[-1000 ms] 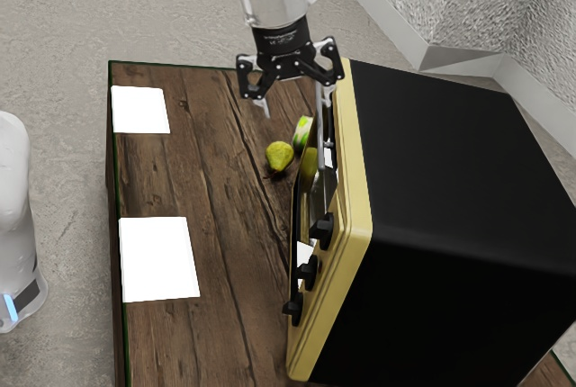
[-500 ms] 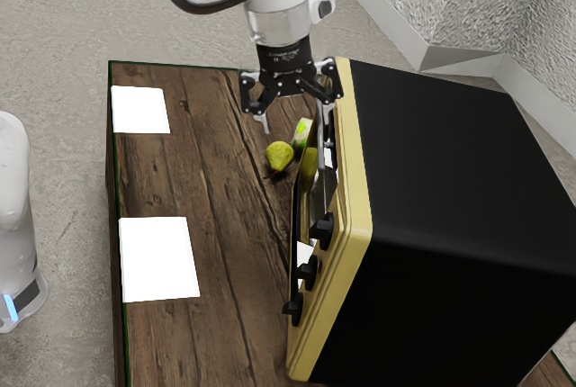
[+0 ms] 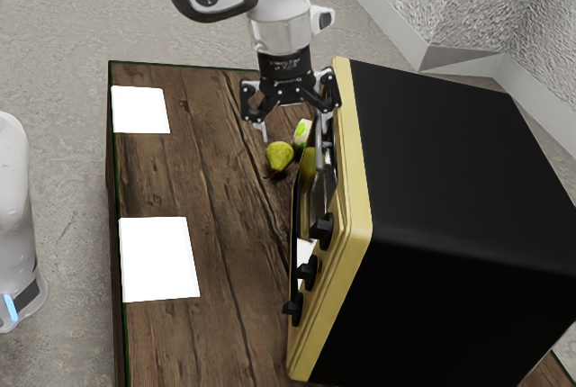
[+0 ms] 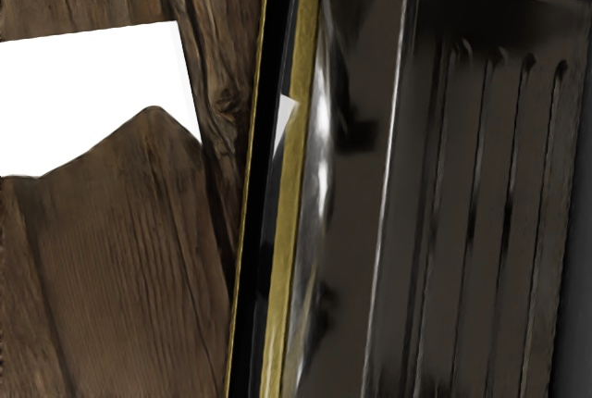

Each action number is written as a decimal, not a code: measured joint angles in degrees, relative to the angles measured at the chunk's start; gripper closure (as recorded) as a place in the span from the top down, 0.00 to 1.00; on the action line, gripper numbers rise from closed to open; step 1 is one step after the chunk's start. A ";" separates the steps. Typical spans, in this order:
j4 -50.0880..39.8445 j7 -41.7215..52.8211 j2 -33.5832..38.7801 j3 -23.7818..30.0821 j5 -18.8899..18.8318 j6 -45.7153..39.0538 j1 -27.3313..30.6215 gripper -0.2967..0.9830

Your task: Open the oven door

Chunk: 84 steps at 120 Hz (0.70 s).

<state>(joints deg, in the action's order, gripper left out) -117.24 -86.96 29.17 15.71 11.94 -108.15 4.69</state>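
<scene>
Gripper (image 3: 295, 138) is open | oven door (image 3: 308, 171) is ajar | probably stiff, rather light on hinge, slippery; best hold is rim (image 4: 282, 268)

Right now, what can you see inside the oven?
In the oven, my wrist view shows a thin metal bar and dark ribbed surfaces. The black casing covers the rest from the side, so I can't tell whether any food sits deeper in.
</scene>
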 joint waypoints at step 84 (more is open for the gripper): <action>-6.07 0.89 5.84 -0.03 2.40 -0.16 1.29 0.76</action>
<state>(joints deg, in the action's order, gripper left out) -123.31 -86.07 35.01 15.69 14.34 -108.31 5.98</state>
